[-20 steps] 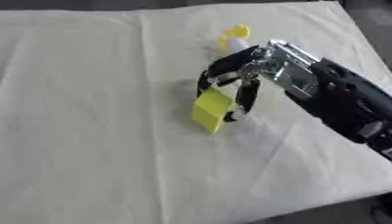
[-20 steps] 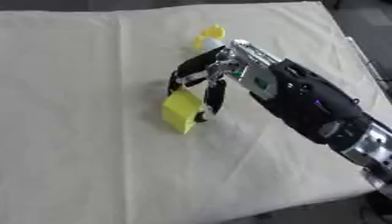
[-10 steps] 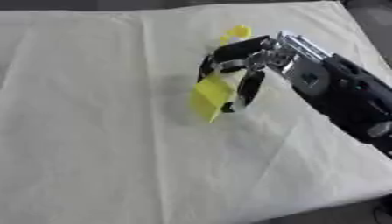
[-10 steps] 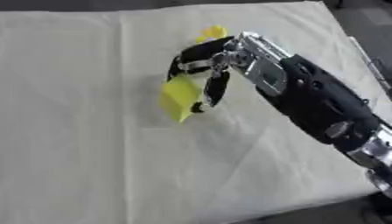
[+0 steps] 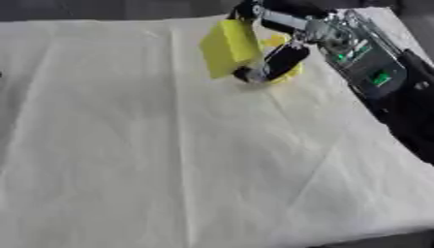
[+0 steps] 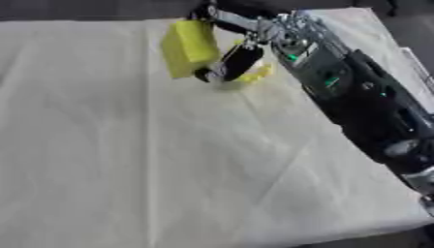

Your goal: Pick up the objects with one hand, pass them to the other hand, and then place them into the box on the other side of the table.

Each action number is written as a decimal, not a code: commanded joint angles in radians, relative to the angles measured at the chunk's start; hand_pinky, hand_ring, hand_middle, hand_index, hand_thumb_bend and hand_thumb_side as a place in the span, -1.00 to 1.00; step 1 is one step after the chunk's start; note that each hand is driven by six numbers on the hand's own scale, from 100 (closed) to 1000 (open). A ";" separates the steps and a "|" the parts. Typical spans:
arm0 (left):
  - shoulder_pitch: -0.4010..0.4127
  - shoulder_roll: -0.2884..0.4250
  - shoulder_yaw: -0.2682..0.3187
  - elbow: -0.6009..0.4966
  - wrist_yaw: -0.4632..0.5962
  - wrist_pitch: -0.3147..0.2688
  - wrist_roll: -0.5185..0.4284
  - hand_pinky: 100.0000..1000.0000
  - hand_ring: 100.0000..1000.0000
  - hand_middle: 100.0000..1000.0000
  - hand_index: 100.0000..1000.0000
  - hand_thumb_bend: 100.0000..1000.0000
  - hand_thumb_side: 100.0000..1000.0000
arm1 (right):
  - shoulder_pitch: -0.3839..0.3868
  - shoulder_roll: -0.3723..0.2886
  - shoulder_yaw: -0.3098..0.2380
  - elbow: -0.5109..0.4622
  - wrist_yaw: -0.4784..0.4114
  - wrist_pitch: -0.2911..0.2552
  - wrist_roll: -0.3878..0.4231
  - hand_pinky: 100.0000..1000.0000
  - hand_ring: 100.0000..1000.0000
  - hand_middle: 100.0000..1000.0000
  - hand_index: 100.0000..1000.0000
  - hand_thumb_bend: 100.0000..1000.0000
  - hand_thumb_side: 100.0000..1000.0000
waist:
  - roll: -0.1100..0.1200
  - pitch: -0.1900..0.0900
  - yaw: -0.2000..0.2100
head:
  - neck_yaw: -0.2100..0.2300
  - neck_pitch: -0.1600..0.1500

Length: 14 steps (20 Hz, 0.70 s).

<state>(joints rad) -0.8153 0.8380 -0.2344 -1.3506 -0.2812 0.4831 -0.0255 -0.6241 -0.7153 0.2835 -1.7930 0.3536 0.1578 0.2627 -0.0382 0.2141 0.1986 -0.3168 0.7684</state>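
The right robot hand (image 5: 280,43) reaches in from the right side of the frame to the upper middle, its fingers and thumb curled round a yellow block (image 5: 227,47), which it holds tilted, above the cloth. The black arm (image 6: 364,101) with a small green light on it runs from the lower right up to that hand. Just behind the hand, half hidden by its fingers, lies a second yellow object (image 5: 286,72) on the cloth; its shape cannot be made out. So two yellow things show: one block in the hand and one piece on the bench. The bench (image 5: 169,160) is covered by a pale cream cloth with fold creases running across it. No box or other container shows in either view, and the left robot hand is out of sight.
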 commanded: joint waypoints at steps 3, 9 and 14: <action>-0.055 0.001 -0.019 -0.058 0.009 -0.018 -0.024 0.51 0.50 0.51 0.59 -0.78 -0.18 | -0.025 0.032 0.027 0.020 -0.101 0.135 -0.163 0.33 -0.03 -0.57 -0.15 -1.00 -1.00 | 0.019 -0.041 0.015 | 0.007 -0.004; -0.128 -0.039 -0.082 -0.154 -0.002 -0.054 -0.108 0.52 0.52 0.53 0.64 -0.66 -0.22 | -0.049 0.085 0.071 0.080 -0.222 0.225 -0.258 0.29 -0.05 -0.58 -0.16 -1.00 -1.00 | 0.025 -0.032 0.047 | 0.015 -0.042; -0.172 -0.072 -0.126 -0.213 -0.011 -0.064 -0.180 0.54 0.53 0.55 0.66 -0.58 -0.20 | -0.072 0.119 0.093 0.114 -0.257 0.231 -0.296 0.34 -0.06 -0.59 -0.17 -1.00 -1.00 | 0.031 -0.019 0.065 | 0.028 -0.070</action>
<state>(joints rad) -0.9625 0.7540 -0.3581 -1.5374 -0.2893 0.4220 -0.1890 -0.6756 -0.5904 0.3788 -1.6783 0.1081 0.3886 -0.0202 -0.0248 0.2117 0.2638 -0.2943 0.7161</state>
